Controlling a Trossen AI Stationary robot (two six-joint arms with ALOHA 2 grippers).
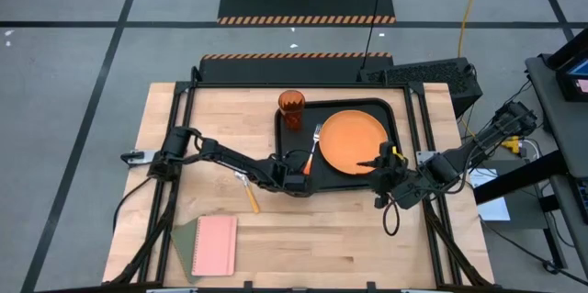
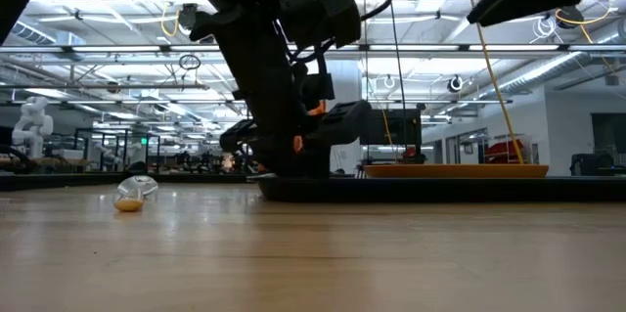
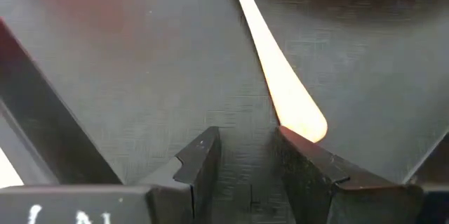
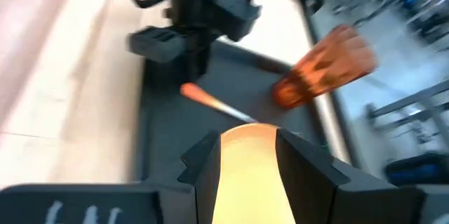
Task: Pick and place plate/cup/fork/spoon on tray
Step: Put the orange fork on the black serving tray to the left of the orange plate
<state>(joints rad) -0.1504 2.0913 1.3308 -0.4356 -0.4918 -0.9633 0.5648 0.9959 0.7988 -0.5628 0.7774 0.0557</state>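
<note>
A black tray (image 1: 397,118) sits toward the far side of a wooden table (image 1: 165,137), and it serves as the landmark here. Inside the tray lie the round orange plate (image 1: 353,142) on its right half, the amber cup (image 1: 291,109) standing upright in its far left corner, and the fork (image 1: 314,148) lying just left of the plate, tines pointing to the far side. The left gripper (image 3: 247,161) is down at the tray's near left corner, right at the tip of the fork's orange handle; its fingers stand slightly apart and hold nothing, which suggests the fork has just been set down there. The right gripper (image 1: 384,166) hovers at the tray's near right edge, over the rim of the plate, fingers parted and empty, likely having placed the plate. The spoon (image 1: 249,192) is not yet on the tray: it lies on the bare table just outside the tray's near left corner, close behind the left gripper. A pink notebook (image 1: 215,245) lies further toward the near edge.
</note>
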